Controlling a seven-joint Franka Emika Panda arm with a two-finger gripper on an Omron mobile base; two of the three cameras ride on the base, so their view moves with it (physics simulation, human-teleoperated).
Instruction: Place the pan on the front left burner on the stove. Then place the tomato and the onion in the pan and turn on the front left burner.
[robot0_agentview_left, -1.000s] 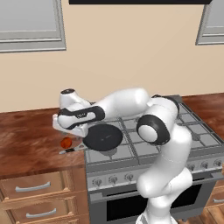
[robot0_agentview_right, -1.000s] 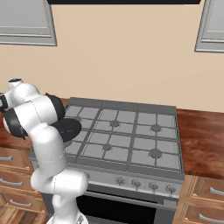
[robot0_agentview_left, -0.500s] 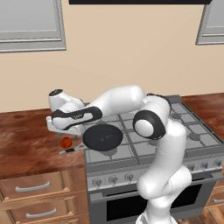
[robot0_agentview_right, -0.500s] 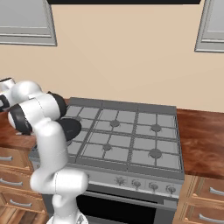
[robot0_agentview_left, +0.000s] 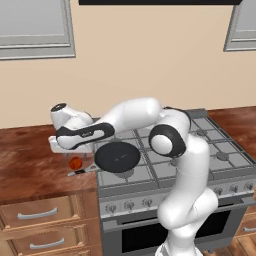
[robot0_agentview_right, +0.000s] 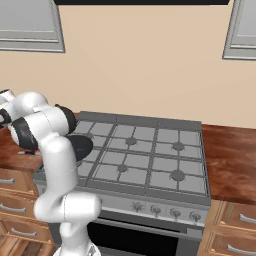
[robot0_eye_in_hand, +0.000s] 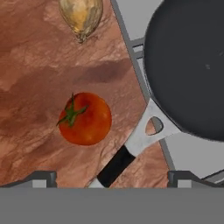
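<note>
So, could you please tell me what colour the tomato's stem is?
Green, against the red-orange tomato; the hand view shows it best.

A glossy white arm (robot0_agentview_left: 185, 165) of rounded segments with dark joint rings and a dark wrist band.

No legible text, labels, numbers — stove knob markings perhaps too small.

You saw matt black pan (robot0_eye_in_hand: 192, 65), glossy tomato (robot0_eye_in_hand: 86, 119), papery onion (robot0_eye_in_hand: 81, 16), polished reddish stone table (robot0_eye_in_hand: 39, 74), grey steel stove (robot0_agentview_left: 200, 150).
</note>
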